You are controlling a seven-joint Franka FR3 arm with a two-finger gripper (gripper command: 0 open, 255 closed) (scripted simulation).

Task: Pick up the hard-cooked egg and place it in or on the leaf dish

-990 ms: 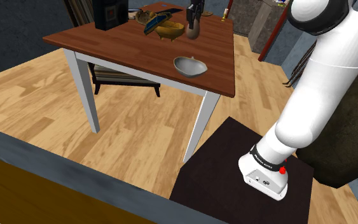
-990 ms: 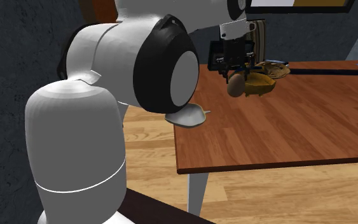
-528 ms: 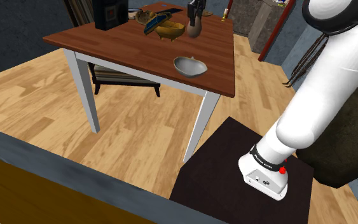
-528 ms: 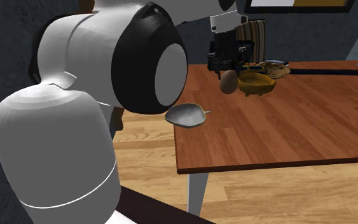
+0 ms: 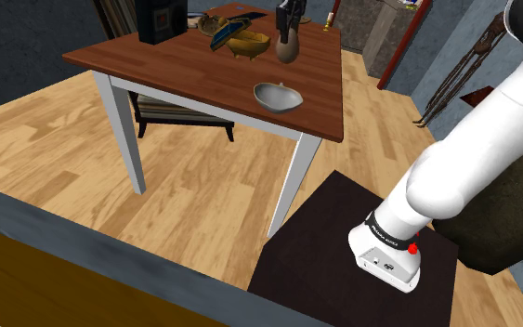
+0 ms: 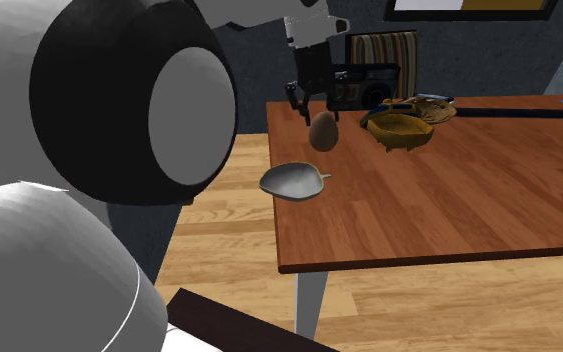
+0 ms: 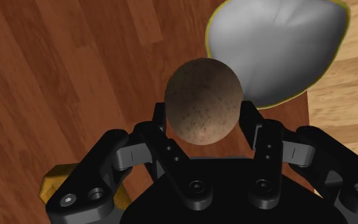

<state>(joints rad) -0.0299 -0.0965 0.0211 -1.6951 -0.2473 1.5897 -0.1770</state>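
Observation:
A speckled brown egg [image 7: 203,100] is clasped between my black fingers [image 7: 250,124], held in the air above the red-brown table [image 5: 203,74]. My gripper [image 6: 319,128] is shut on the egg [image 6: 322,131]. The grey leaf dish [image 6: 292,181], with a thin yellow rim, sits near the table's corner, a little lower and toward the second exterior view's left of the egg. From the shoulder camera the egg [image 5: 288,49] hangs behind the leaf dish [image 5: 277,96]. In the wrist view the leaf dish [image 7: 285,44] lies just beyond the egg.
A yellow bowl [image 5: 248,43] stands on the table close behind the gripper, with a dark box [image 5: 161,19] and other clutter at the far edge. A striped chair [image 6: 381,48] is behind the table. My stand [image 5: 361,269] is in front of it.
The gripper has carried the egg away from the yellow bowl toward the leaf dish, leftward in the second exterior view. The arm's upper links have swung aside.

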